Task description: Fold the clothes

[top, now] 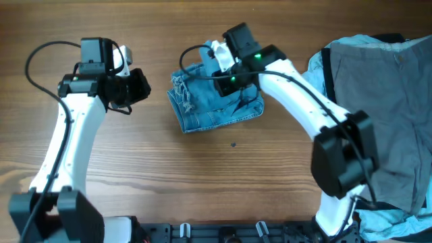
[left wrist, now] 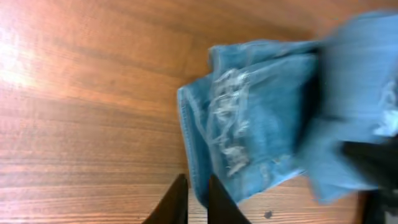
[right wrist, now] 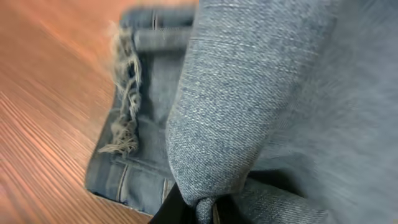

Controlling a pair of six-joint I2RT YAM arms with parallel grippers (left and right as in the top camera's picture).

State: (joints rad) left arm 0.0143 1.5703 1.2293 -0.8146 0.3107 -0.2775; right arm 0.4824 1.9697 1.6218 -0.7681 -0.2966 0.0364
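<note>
From overhead, the left gripper (top: 143,86) hangs over bare table (top: 202,175), well apart from the denim shorts (top: 202,111), which lie off beyond its fingertips. How far its fingers are parted cannot be told from here. The right gripper (top: 226,71) is raised above the far part of the shorts, with blue cloth bunched around its tip. A pile of grey clothes (top: 378,94) lies well away behind that arm's elbow.

In the left wrist view, the two dark fingers (left wrist: 176,202) are drawn almost together with only a slim gap between them. They hold nothing and hover above the wood. The shorts lie just ahead of the fingertips and to one side, with the frayed hem (left wrist: 230,124) facing the fingers. This view is blurred.

In the right wrist view, the fingers (right wrist: 163,213) are closed tight on a thick rolled fold of the denim, which bulges up directly in front of them. The rest of the shorts lies flat beyond, with its ragged threads (right wrist: 124,99) to the side of the fingertips.
</note>
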